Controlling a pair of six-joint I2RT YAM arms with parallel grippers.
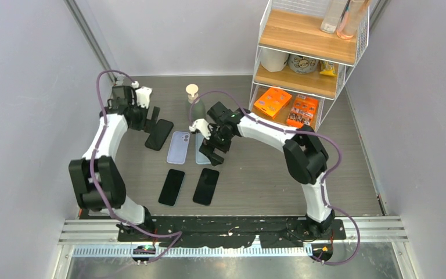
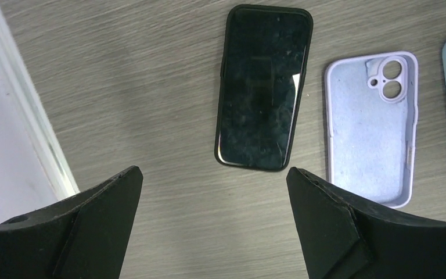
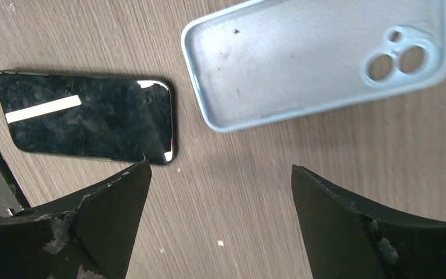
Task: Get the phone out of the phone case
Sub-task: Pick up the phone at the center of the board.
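Grey wood-grain laminate covers the table [image 1: 255,180]. At its left, a glossy black phone in a matte black case [image 2: 264,87] lies flat and screen up. The glass is smudged, and the rounded rim of the case wraps all four edges. The phone is still seated in its case.

The left gripper [image 2: 215,226] hovers just short of this cased phone's near end. Its black wedge-shaped fingers [image 2: 93,232] are spread wide, with only bare table between them.

Just beside the cased phone lies an empty lavender rubbery case [image 2: 371,128], inner face up. It has a dull, faintly grainy lining and a raised camera window with two round holes. Next along is an empty pale blue rubbery case [image 3: 319,64] of the same rounded-rectangle shape, its lining flecked with dark specks.

The right gripper [image 3: 218,226] hangs near the pale blue case with its jaws wide apart and holding nothing. Its black fingers [image 3: 93,232] are chipped and frayed along their edges.

Nearer the arm bases, two bare black slab phones [image 1: 172,187] [image 1: 206,186] lie side by side, screens up.

At the far right stands a white wire shelf with wooden boards [image 1: 290,26], with flat orange boxes [image 1: 273,102] on its lowest level. A small pump bottle [image 1: 193,99] stands on the table beside it.
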